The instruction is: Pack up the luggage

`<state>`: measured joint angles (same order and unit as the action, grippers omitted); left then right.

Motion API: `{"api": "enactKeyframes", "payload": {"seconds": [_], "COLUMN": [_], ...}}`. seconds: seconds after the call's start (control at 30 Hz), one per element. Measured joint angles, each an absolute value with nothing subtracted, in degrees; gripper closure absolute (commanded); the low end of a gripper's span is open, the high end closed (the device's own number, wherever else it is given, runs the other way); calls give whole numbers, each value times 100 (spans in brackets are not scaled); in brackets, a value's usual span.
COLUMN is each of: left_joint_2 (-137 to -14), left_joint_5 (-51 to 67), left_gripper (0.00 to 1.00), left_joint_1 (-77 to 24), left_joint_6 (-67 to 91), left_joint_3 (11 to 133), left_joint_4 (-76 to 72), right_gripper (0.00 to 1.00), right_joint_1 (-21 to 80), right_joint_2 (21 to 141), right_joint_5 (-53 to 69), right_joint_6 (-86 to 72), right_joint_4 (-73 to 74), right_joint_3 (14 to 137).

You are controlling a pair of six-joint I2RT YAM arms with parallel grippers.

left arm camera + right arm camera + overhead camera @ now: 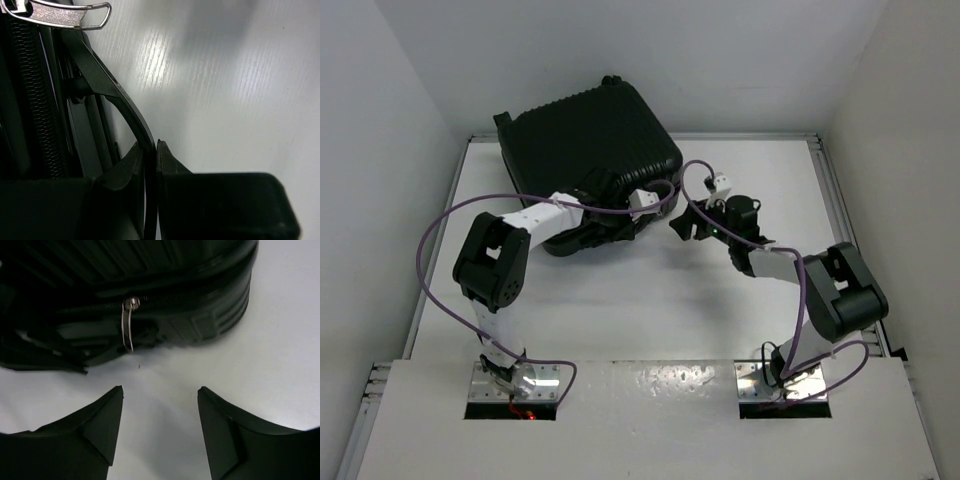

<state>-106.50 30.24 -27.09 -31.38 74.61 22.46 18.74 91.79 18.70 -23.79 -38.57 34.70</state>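
- Black fingers of the left gripper pinch almost closed on a thin black curved strap at the edge of the large black ribbed hard-shell luggage.
- The right gripper gapes wide, holds nothing, and hovers near a hanging silver zipper pull without touching it.
- The luggage lies flat at the far left of the white table, just ahead of both grippers.
- The shell looks shut, so zipping probably remains. Whatever is inside is hidden.

Bright light — table glare, soft foreground.
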Motion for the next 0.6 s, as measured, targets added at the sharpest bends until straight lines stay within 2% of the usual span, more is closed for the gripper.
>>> {"api": "enactKeyframes", "payload": {"seconds": [0.2,0.4,0.6], "left_joint_2": [-10652,-10667,-10667], "left_joint_5": [3063,3317,3371], "left_gripper": [93,93,93], "left_joint_1": [-2672,-2539,-2491], "left_joint_6": [-3017,-2775,-2766], "left_joint_3": [7461,7461,7461], "left_joint_4": [2222,2161,2174], "right_gripper": [36,36,38], "right_joint_1": [2571,3238,3422], "right_joint_2": [9443,9533,9699], "right_joint_5": [886,259,-305], "right_joint_6": [-1802,-585,196], "right_joint_4": [-4504,-5170,-5446], "right_joint_3": [3723,3680,3684]}}
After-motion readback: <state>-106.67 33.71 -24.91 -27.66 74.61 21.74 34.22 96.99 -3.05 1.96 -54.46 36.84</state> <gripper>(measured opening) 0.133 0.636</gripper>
